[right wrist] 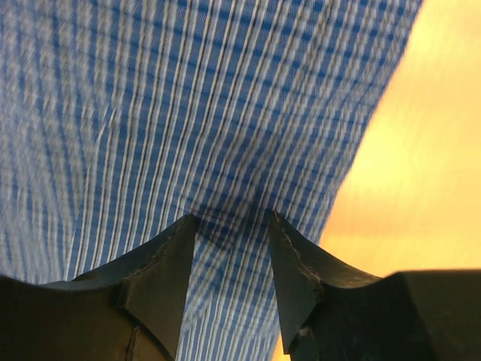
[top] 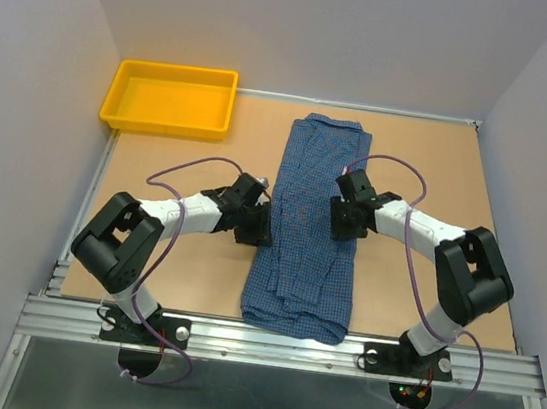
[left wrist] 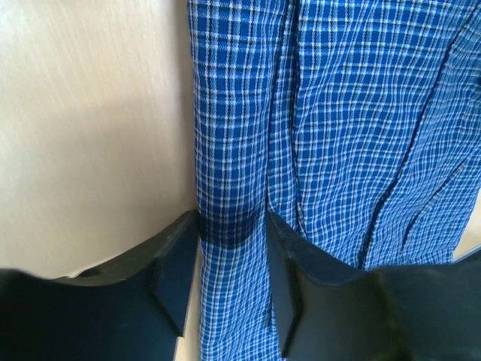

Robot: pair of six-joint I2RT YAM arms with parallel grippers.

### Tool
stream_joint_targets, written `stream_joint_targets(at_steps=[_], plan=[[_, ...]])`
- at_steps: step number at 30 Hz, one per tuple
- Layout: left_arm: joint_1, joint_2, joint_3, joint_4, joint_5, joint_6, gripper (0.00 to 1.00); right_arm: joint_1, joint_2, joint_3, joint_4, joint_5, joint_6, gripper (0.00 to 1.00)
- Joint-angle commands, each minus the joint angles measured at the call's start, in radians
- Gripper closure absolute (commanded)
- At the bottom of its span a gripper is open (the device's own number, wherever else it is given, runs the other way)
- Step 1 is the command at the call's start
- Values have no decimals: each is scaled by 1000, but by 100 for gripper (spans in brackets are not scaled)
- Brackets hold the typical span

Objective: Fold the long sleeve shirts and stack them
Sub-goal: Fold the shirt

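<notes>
Left tool (left wrist: 231,229): jaws are half parted and nothing is clamped; it is set astride the left edge of the shirt (top: 302,259).
Right tool (right wrist: 231,226): jaws are half parted likewise, over the right edge.
Shirt position: it is laid lengthwise mid-counter (top: 431,155) as a narrow strip.
Done: the sides are judged folded in.
Left: crosswise folds and stacking.
Hidden: collar, buttons and sleeves cannot be made out; only one shirt is seen.

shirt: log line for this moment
shirt folded into long strip | left gripper open, astride its left edge | right gripper open, near its right edge
</notes>
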Motion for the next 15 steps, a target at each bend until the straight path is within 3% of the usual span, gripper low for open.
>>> stream_joint_targets(at_steps=[1, 10, 15], plan=[[-5, 21, 31, 37, -8, -30, 50, -46, 92, 99, 136, 17, -27, 52], [32, 153, 178, 30, -57, -34, 50, -119, 314, 335, 167, 12, -87, 52], [35, 112, 229, -28, -93, -22, 43, -119, 174, 285, 156, -48, -38, 47]])
